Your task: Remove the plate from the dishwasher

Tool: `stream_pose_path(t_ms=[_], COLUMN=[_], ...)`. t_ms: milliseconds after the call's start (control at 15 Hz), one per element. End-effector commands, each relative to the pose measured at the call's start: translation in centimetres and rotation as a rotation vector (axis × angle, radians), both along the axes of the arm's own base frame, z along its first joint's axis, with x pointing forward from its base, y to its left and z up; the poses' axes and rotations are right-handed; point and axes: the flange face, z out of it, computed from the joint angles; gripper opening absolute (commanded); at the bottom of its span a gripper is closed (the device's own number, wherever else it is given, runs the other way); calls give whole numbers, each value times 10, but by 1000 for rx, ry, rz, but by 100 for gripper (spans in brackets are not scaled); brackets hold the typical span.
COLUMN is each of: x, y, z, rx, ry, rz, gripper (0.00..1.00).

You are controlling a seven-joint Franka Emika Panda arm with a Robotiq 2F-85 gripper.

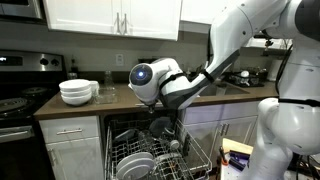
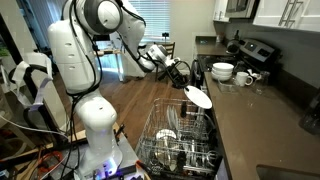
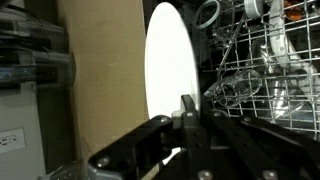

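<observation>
My gripper point(image 3: 187, 112) is shut on the rim of a round white plate point(image 3: 170, 60), which stands on edge in the wrist view. In an exterior view the plate point(image 2: 199, 97) hangs from the gripper point(image 2: 186, 88), lifted above the pulled-out rack of the dishwasher point(image 2: 180, 138). In an exterior view the gripper point(image 1: 162, 127) sits low over the dishwasher rack point(image 1: 192, 152), and the held plate is hard to make out there. Other white plates point(image 1: 135, 165) stand in the rack.
Stacked white bowls point(image 1: 78, 92) and a mug sit on the counter beside the stove point(image 1: 20, 95). Glasses and wire prongs point(image 3: 262, 60) fill the rack close to the plate. The robot's white base point(image 2: 95, 120) stands by the open dishwasher door.
</observation>
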Motion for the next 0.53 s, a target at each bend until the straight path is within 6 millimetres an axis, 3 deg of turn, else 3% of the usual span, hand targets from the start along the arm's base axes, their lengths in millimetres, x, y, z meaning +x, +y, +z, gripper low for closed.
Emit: stream_pose_path(t_ms=[0, 467], x=[12, 25], y=[-5, -22], z=[8, 3], rx=[-52, -69], ry=[-41, -51], rz=[-6, -16], gripper=[5, 4])
